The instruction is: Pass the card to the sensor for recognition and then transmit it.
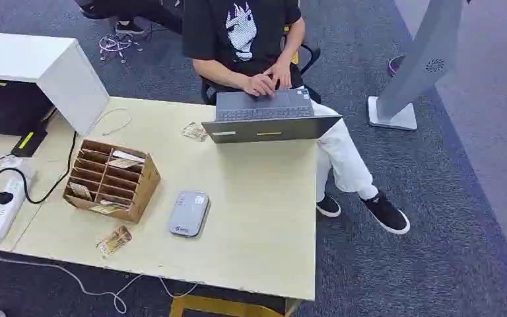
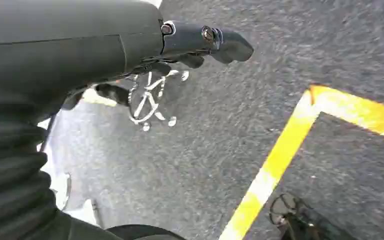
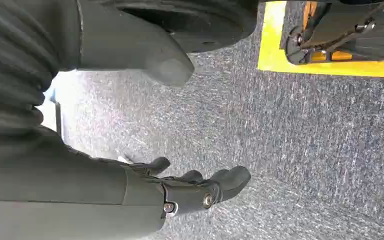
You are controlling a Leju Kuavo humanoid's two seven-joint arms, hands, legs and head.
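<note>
From the head view, a pale wooden table [image 1: 264, 218] carries a cardboard slot organiser [image 1: 111, 178] with cards [image 1: 127, 158] lying in its compartments, a flat grey sensor [image 1: 189, 213] just to its right nearer the front edge, and a person typing on a laptop [image 1: 267, 119] at the far side; no card is lifted, so the task looks unstarted. At the left wrist, the left hand [image 2: 190, 47] hangs over grey carpet, fingers loosely extended and holding nothing. At the right wrist, the right hand [image 3: 195, 185] likewise hangs empty with fingers apart, and the next move calls for reaching up to pinch one thin pale card from the organiser
</note>
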